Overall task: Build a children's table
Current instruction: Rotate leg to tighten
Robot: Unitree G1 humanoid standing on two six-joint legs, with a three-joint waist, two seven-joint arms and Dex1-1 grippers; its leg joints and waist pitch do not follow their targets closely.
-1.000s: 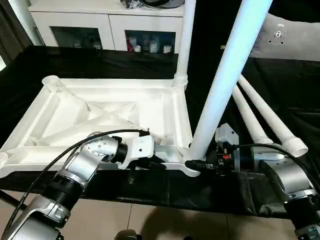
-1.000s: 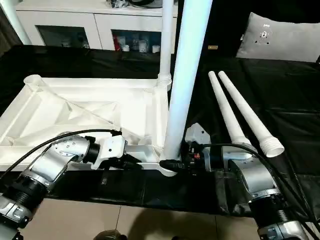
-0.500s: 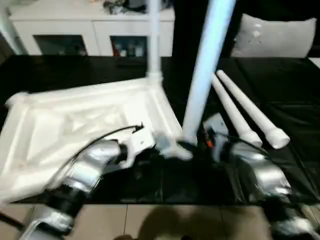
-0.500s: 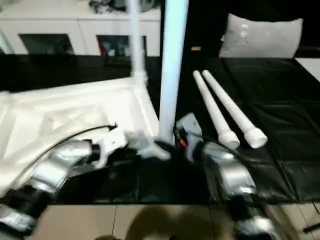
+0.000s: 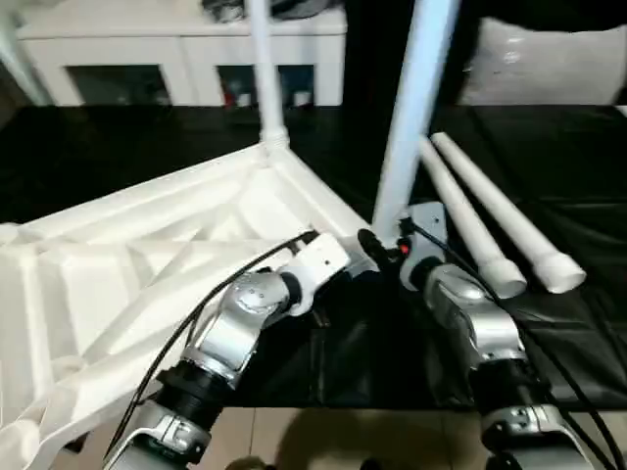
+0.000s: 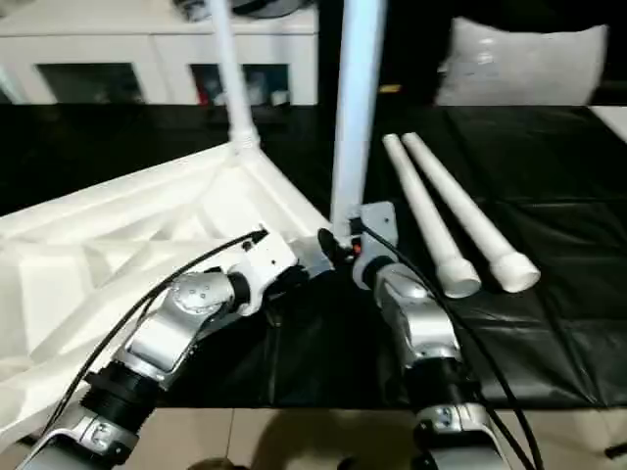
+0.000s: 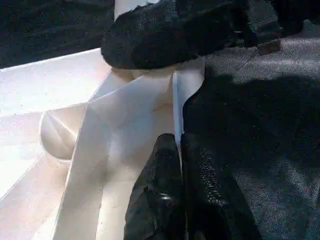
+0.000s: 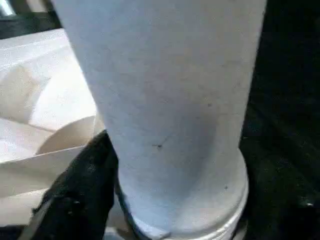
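The children's table lies upside down on the black cloth, its ribbed white top (image 5: pixel 147 264) set at an angle to me. One white leg (image 5: pixel 265 78) stands upright in the far corner socket. A second leg (image 5: pixel 416 88) stands in the near right corner socket. My right gripper (image 5: pixel 377 245) is around that leg's base (image 8: pixel 175 125). My left gripper (image 7: pixel 181 150) is shut on the top's thin rim wall, just left of that corner. Two loose legs (image 5: pixel 468 215) (image 5: pixel 510 215) lie side by side on the cloth to the right.
A white cabinet (image 5: pixel 176 49) with shelves stands behind the work surface. At the back right sits a grey pillow (image 5: pixel 549 64). Black cloth (image 5: pixel 588 166) covers the surface to the right of the loose legs. The tiled floor (image 5: pixel 323 441) shows past the front edge.
The table top has turned on the cloth: its corner with the held leg swung away from me and both grippers went with it. The view has shifted too.
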